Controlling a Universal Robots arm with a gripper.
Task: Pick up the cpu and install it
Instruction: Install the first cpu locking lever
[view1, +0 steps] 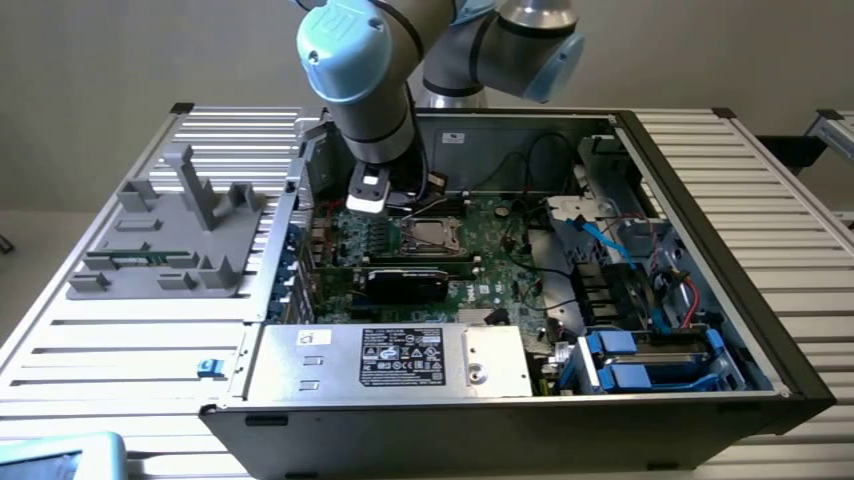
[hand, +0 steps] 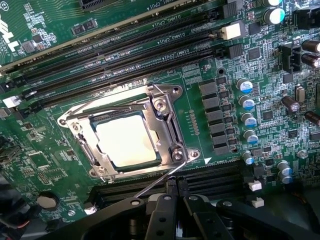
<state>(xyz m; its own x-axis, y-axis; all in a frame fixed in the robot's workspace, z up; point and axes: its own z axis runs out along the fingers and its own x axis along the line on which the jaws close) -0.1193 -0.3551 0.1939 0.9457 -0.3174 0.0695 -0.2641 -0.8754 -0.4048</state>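
The cpu (hand: 127, 140), a flat silver square, lies inside the motherboard socket with the metal load frame (hand: 165, 120) around it. A thin wire lever (hand: 160, 180) slants from the socket's corner towards my fingers. My gripper (hand: 176, 184) is shut with nothing between its black fingers, hovering just beside the socket's edge and apart from the chip. In the exterior view my arm (view1: 367, 100) reaches down into the open computer case, ending just to the exterior view's left of the socket (view1: 431, 234).
Long memory slots (hand: 125, 50) run beside the socket, with capacitors (hand: 245, 102) on its other side. A black card (view1: 407, 283) and a silver box with a white label (view1: 387, 360) sit nearer the case front. A grey fixture (view1: 174, 235) stands outside the case.
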